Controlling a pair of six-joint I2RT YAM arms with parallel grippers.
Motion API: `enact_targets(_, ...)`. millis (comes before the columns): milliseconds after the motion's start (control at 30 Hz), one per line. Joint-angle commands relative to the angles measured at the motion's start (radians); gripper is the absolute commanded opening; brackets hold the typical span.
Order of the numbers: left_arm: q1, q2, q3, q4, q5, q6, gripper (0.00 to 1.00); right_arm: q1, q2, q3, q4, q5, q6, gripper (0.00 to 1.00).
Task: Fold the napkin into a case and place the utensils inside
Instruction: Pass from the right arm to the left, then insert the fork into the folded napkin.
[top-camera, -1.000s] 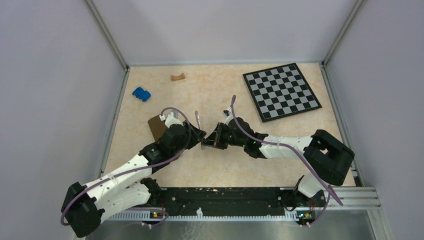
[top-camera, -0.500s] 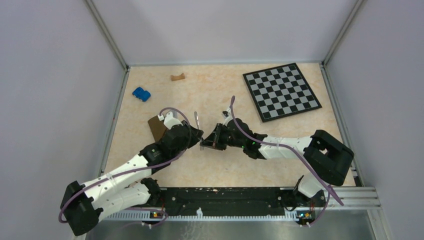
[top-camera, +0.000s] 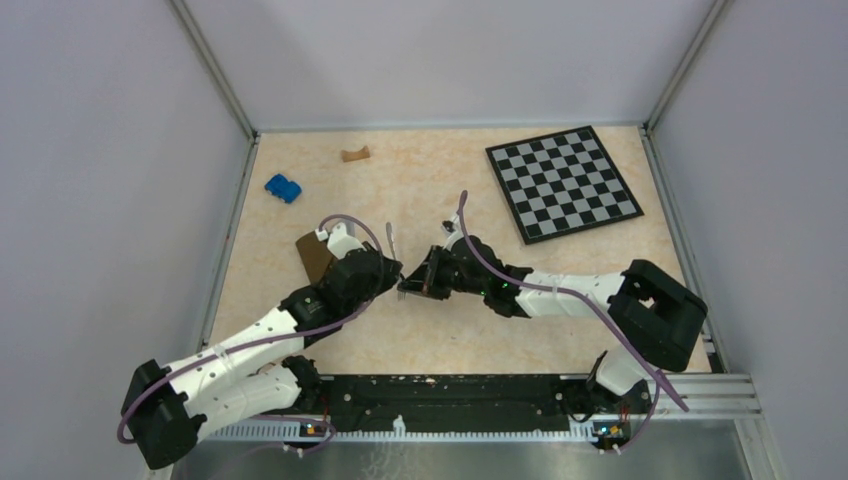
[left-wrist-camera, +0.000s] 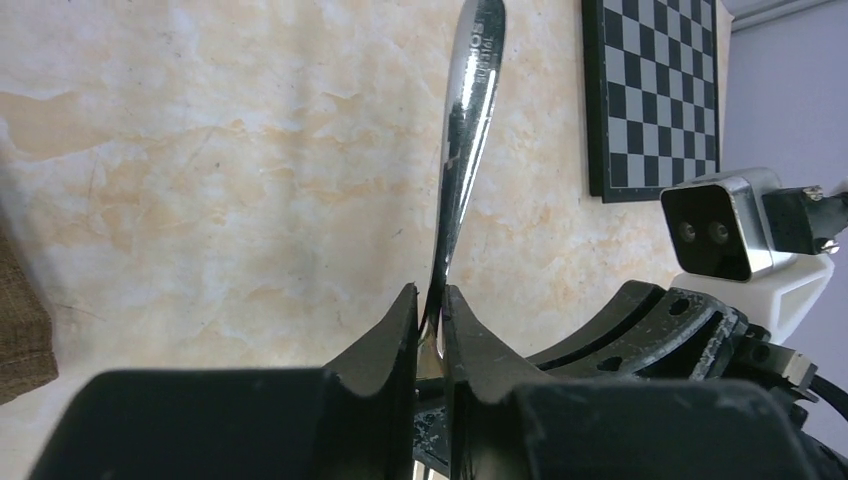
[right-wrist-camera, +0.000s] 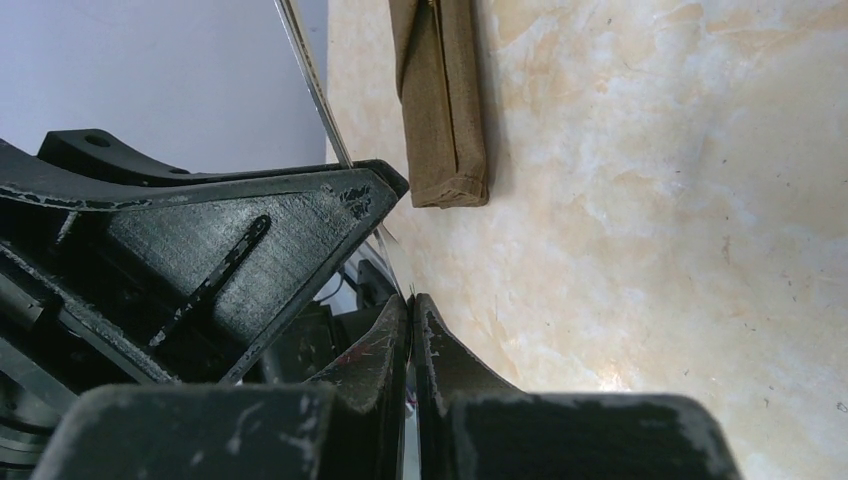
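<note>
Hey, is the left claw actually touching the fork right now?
Touching. The left wrist view shows the fork with its stem running down between the fingers of the left claw, which press against it on both sides.

Glossy metal fork (left-wrist-camera: 466, 130), matt woven cloth case (right-wrist-camera: 437, 100), smooth marbled table (left-wrist-camera: 250, 150)

Noted a black-and-white checkerboard (top-camera: 562, 182) lying flat and slightly askew on the beige marbled tabletop (top-camera: 440, 340). Spotted a small tan stubby piece (top-camera: 354, 154) well left of the checkerboard. Found a small blue block (top-camera: 283, 187) farther left of the checkerboard.
</note>
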Motion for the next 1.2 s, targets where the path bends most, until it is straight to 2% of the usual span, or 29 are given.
enact_targets(0,-0.009,0.0,0.044,-0.006,-0.012,0.02,0.14,0.024,0.002,0.065,0.036,0.009,-0.009,0.0)
enact_targets(33,-0.009,-0.004,0.045,-0.012,-0.013,0.025,0.11,0.025,0.005,0.067,0.034,0.008,-0.012,0.0)
enact_targets(67,-0.008,-0.009,0.045,-0.017,-0.018,0.032,0.03,0.025,0.008,0.069,0.032,0.005,-0.015,0.0)
enact_targets(133,-0.009,-0.024,0.05,-0.045,-0.024,0.053,0.0,0.025,0.01,0.074,0.022,-0.009,-0.038,0.0)
enact_targets(167,-0.009,-0.035,0.052,-0.061,-0.028,0.078,0.0,0.021,0.007,0.08,0.003,-0.017,-0.064,0.06)
enact_targets(233,-0.008,-0.059,0.068,-0.142,-0.049,0.098,0.0,0.01,-0.005,0.1,-0.055,-0.033,-0.164,0.32)
enact_targets(300,0.013,-0.09,0.116,-0.254,-0.03,0.148,0.0,-0.011,-0.017,0.113,-0.096,-0.06,-0.27,0.5)
enact_targets(333,0.033,-0.096,0.151,-0.34,-0.01,0.173,0.0,-0.029,-0.018,0.116,-0.103,-0.076,-0.308,0.57)
enact_targets(367,0.059,-0.098,0.194,-0.431,0.004,0.191,0.0,-0.044,-0.008,0.118,-0.1,-0.109,-0.338,0.6)
enact_targets(433,0.127,-0.1,0.262,-0.573,0.069,0.245,0.0,-0.07,0.041,0.135,-0.075,-0.202,-0.354,0.61)
enact_targets(533,0.294,-0.098,0.317,-0.701,0.239,0.347,0.0,-0.082,0.165,0.196,-0.023,-0.346,-0.336,0.61)
enact_targets(633,0.39,-0.076,0.364,-0.82,0.269,0.381,0.0,-0.069,0.295,0.291,-0.001,-0.443,-0.31,0.61)
enact_targets(733,0.41,-0.029,0.396,-0.898,0.234,0.342,0.0,-0.063,0.418,0.398,0.018,-0.521,-0.261,0.6)
enact_targets(867,0.413,0.063,0.352,-0.895,0.248,0.284,0.0,-0.057,0.508,0.472,-0.002,-0.533,-0.249,0.58)
enact_targets(1000,0.413,0.137,0.314,-0.865,0.229,0.236,0.0,-0.053,0.555,0.486,-0.001,-0.536,-0.242,0.52)
enact_targets(1167,0.413,0.218,0.284,-0.878,0.258,0.217,0.0,-0.038,0.601,0.512,-0.028,-0.532,-0.255,0.5)
